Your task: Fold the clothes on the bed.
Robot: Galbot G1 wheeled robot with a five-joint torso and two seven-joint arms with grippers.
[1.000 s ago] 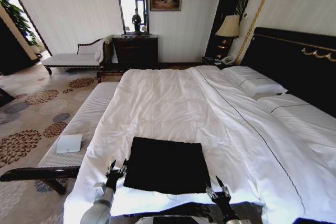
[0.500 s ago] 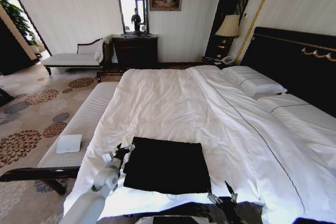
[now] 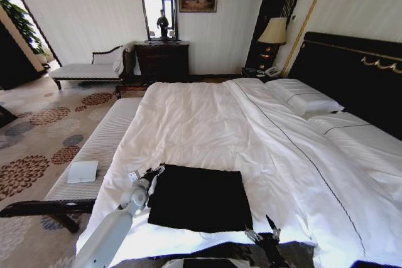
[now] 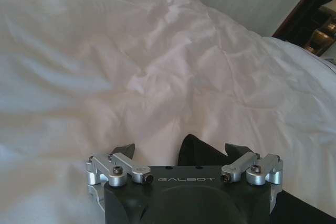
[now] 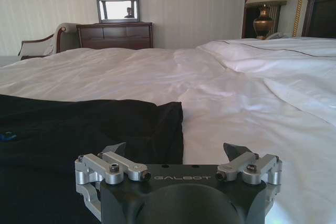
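- Fingers of the left gripper (image 3: 153, 172) stand spread wide, holding nothing; its wrist view shows both dark tips (image 4: 125, 150) apart, with a corner of the black T-shirt (image 4: 198, 151) between them.
- That left gripper sits at the shirt's far left corner, just beside the fabric, low over the white duvet; whether it touches the cloth I cannot tell.
- Right gripper (image 3: 263, 233) is also splayed open and empty, near the shirt's near right corner, at the bed's near edge.
- Folded into a rough square, the black T-shirt (image 3: 200, 197) lies flat near the near edge of the bed (image 3: 207, 123).
- On the bench alongside rests a small, flat white box-like object.
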